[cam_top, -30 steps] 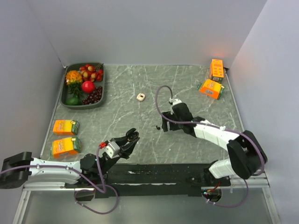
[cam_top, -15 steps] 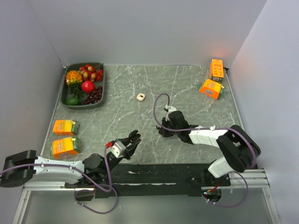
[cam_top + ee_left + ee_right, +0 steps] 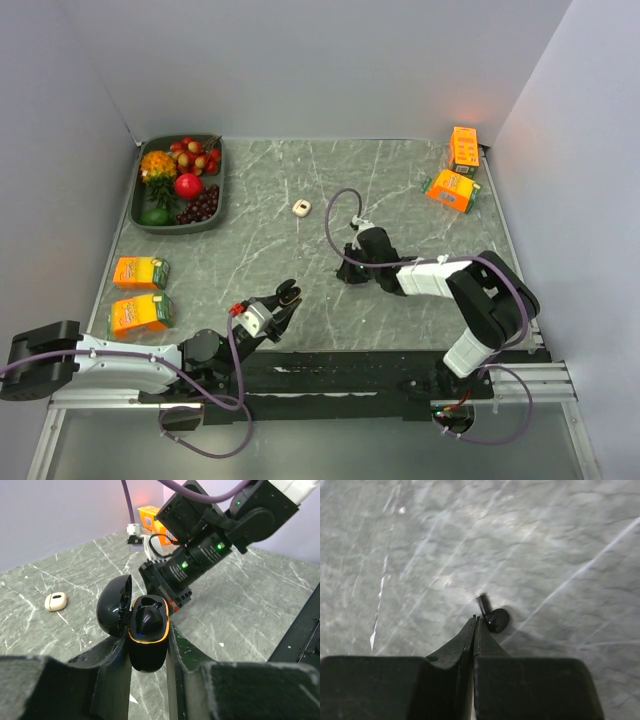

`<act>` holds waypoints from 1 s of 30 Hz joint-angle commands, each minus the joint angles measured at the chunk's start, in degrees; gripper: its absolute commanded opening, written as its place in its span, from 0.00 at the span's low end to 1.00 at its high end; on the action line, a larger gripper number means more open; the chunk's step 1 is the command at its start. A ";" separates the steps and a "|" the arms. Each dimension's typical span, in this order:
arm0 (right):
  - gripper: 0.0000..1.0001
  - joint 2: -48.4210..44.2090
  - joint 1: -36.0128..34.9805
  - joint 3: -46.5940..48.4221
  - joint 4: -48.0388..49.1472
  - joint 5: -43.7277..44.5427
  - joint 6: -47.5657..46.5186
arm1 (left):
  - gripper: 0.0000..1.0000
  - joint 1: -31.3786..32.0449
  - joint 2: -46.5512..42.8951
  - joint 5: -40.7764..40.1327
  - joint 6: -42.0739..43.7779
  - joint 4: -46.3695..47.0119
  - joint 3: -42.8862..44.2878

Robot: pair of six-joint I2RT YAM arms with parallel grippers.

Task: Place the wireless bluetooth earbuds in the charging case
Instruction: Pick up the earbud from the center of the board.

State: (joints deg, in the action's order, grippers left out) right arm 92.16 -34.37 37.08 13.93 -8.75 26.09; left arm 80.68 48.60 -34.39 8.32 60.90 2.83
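R gripper (image 3: 476, 621): fingers pressed together, nothing betw. them, tips down at table (image 3: 410, 550). One black earbud (image 3: 496, 619) lies on table just right of the tips, in wrist view. Touching or a hair apart, can't tell. Not gripped. L gripper (image 3: 284, 299): clamped on black case (image 3: 148, 630), lid swung open to left. Case near R gripper, not touching.

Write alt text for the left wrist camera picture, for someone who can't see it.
The left jaws hold an open black charging case with an orange rim, lid tipped back to the left. Behind it the right arm reaches down to the grey table; a small white object lies at left.
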 commanded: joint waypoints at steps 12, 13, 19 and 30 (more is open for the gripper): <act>0.38 0.31 10.46 4.67 -1.63 5.24 0.55 | 0.01 0.35 -2.10 -1.56 -0.41 -1.31 1.21; 0.50 -0.74 10.38 4.32 -0.93 5.41 0.46 | 0.01 0.35 -2.37 -1.47 -0.49 -1.49 1.30; 0.73 -9.71 9.58 3.27 -5.58 7.35 0.98 | 0.01 0.26 -3.43 -1.12 -0.32 0.09 0.07; 0.72 -5.42 9.85 6.42 -16.84 18.24 0.90 | 0.01 0.35 -3.69 0.29 -1.02 -0.35 0.33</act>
State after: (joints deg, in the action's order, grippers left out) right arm 83.37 -24.60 40.21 0.95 4.21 27.42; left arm 80.73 45.91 -35.05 8.08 57.98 2.83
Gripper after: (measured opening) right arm 0.724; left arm 0.311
